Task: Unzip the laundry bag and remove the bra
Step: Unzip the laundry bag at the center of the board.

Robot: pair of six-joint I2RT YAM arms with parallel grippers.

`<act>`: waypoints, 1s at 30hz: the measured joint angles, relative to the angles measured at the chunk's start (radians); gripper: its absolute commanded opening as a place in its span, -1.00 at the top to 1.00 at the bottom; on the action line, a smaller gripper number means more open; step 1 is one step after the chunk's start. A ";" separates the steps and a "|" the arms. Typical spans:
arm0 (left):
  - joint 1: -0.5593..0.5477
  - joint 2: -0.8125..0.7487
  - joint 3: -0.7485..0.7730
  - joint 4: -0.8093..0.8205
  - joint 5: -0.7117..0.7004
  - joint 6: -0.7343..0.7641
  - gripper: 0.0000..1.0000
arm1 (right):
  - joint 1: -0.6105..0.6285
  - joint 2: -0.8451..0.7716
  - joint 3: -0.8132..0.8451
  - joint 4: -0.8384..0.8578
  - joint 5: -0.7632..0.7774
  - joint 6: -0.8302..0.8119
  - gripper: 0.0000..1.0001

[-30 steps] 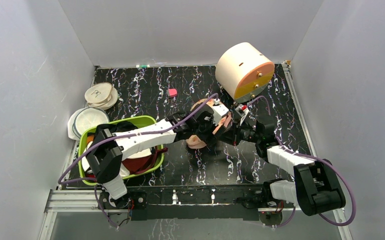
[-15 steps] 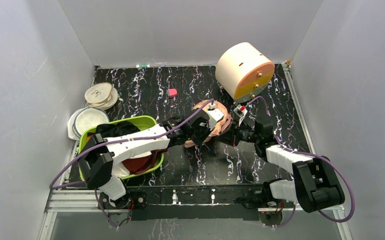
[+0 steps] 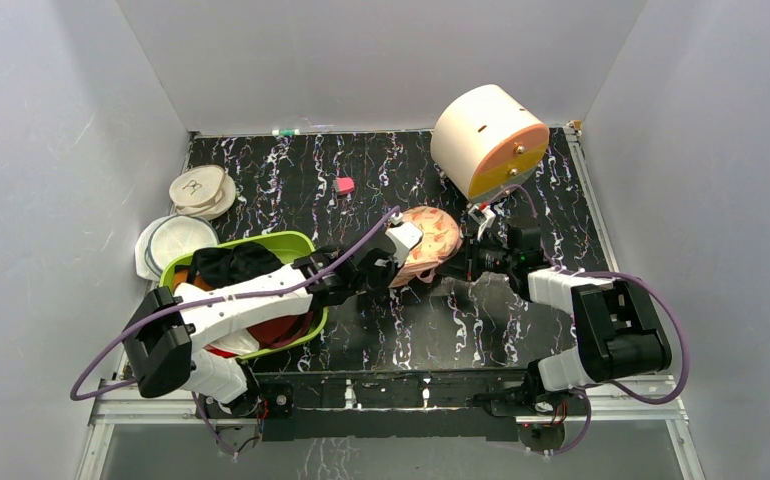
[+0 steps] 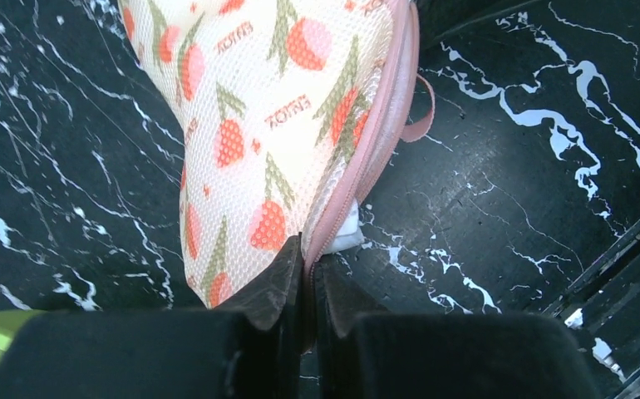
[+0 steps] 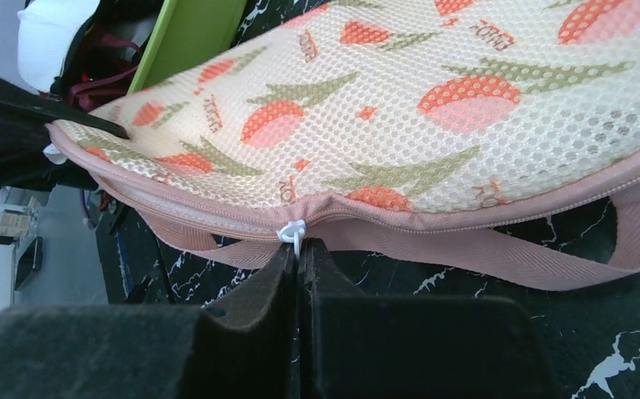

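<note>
In the middle of the table (image 3: pixel 561 210), between the two arms, is the bag (image 3: pixel 426 238), peach with red and green prints. The left gripper (image 4: pixel 310 266) is clamped on the pink zipper edge at the end of the bag that is nearer to the green basin (image 3: pixel 296 243). A small bit of white shows in the seam just beside its fingers; if this is lining or the garment, I cannot tell. From the other side the right gripper (image 5: pixel 297 253) is closed tight on the white pull (image 5: pixel 293 234) of the zipper. The zipper looks shut on both sides of the pull. A pink strap (image 5: pixel 499 258) hangs under the bag edge, over the dark marbled surface.
</note>
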 measured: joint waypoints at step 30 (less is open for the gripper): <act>0.006 0.248 0.182 0.000 0.119 -0.098 0.77 | 0.153 -0.136 -0.050 0.069 0.069 0.072 1.00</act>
